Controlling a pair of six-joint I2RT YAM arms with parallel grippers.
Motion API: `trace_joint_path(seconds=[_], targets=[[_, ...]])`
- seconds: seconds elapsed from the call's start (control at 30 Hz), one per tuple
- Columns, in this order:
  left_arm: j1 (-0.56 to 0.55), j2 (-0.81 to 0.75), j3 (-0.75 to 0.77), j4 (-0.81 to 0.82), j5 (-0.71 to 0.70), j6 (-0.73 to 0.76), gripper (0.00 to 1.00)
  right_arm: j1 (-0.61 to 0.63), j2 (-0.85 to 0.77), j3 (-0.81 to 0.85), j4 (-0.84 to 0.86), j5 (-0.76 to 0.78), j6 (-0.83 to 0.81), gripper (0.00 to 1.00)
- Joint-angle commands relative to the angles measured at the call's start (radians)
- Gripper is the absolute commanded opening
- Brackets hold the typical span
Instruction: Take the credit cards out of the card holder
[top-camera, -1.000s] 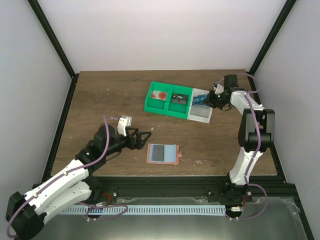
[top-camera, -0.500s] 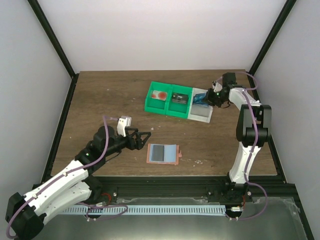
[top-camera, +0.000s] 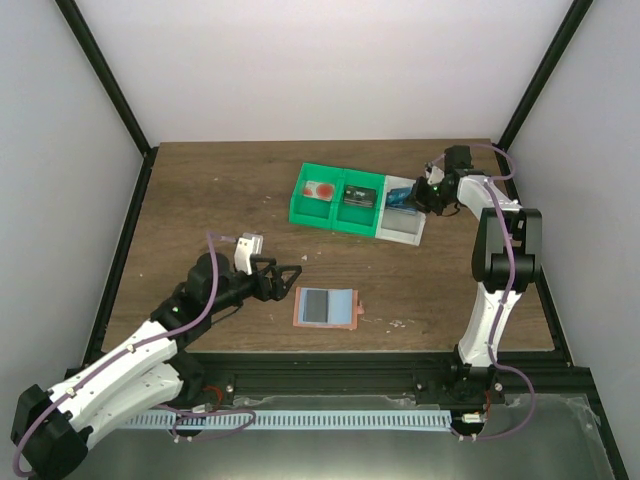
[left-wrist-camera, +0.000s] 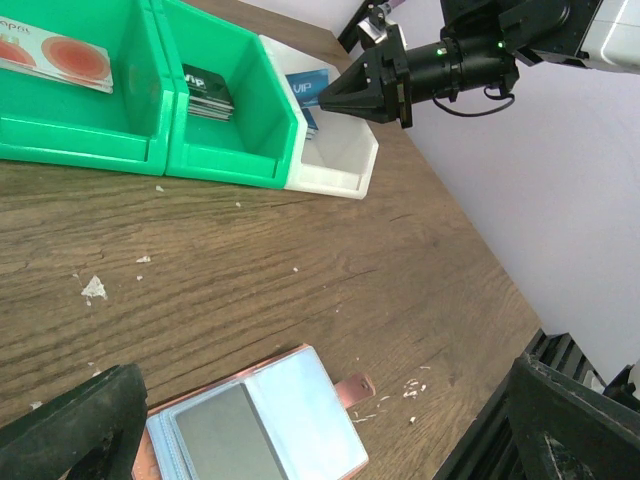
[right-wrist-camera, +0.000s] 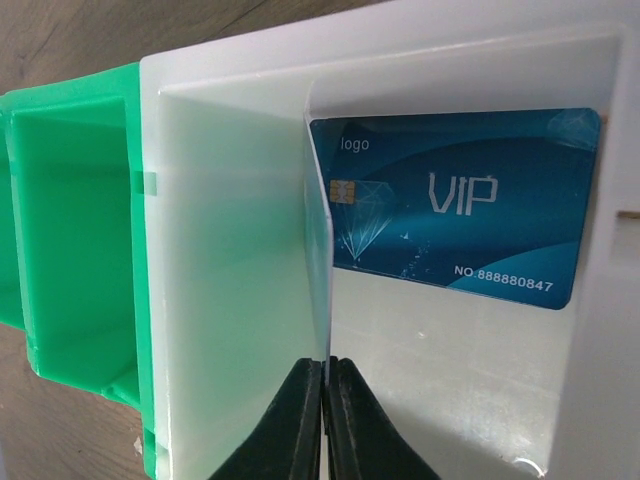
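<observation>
Your salmon-pink rectangular card holder (top-camera: 325, 308) lies open and flat on the brown wooden table (top-camera: 220, 200), near its front edge, between the two arms. A flat grey credit card (left-wrist-camera: 220, 440) sits in the holder's left half. The right half shows a glossy light-blue face (left-wrist-camera: 300, 410), and a small pink tab (left-wrist-camera: 355, 388) sticks out on that side.

Your left gripper (top-camera: 292, 280) hangs just beside the holder's left edge with its jaws spread wide and nothing between them. In the left wrist view its two black fingers (left-wrist-camera: 70, 430) frame the holder from either side without touching it.

Well apart, towards the back right of the table, your right gripper (right-wrist-camera: 325, 385) reaches into the white plastic bin (top-camera: 400, 235). Its jaws are pinched almost together on the lower edge of a thin pale credit card (right-wrist-camera: 318, 250), which you see edge-on and standing upright. A dark blue card printed "VIP" (right-wrist-camera: 455, 225) rests inside the same bin.

Touching the white bin on its left is the green plastic two-compartment bin (top-camera: 330, 220). It holds a card with red discs (top-camera: 320, 190) in one compartment and a small stack of black cards (top-camera: 358, 196) in the other.
</observation>
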Motion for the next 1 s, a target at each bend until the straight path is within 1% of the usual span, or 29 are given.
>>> trace_joint_path(seconds=[0.0, 0.13, 0.47, 0.97], targets=[[0.003, -0.011, -0.009, 0.022, -0.001, -0.007, 1.00, -0.009, 0.018, 0.051, 0.008, 0.026, 0.010, 0.07], [0.004, -0.011, -0.012, 0.023, 0.000, -0.008, 1.00, -0.009, 0.019, 0.057, 0.011, 0.035, 0.015, 0.11], [0.004, -0.015, -0.010, 0.011, 0.000, -0.010, 1.00, -0.009, 0.019, 0.058, 0.018, 0.062, 0.027, 0.13], [0.004, -0.022, -0.011, -0.012, -0.002, -0.022, 0.99, -0.009, -0.003, 0.091, 0.003, 0.110, 0.054, 0.24]])
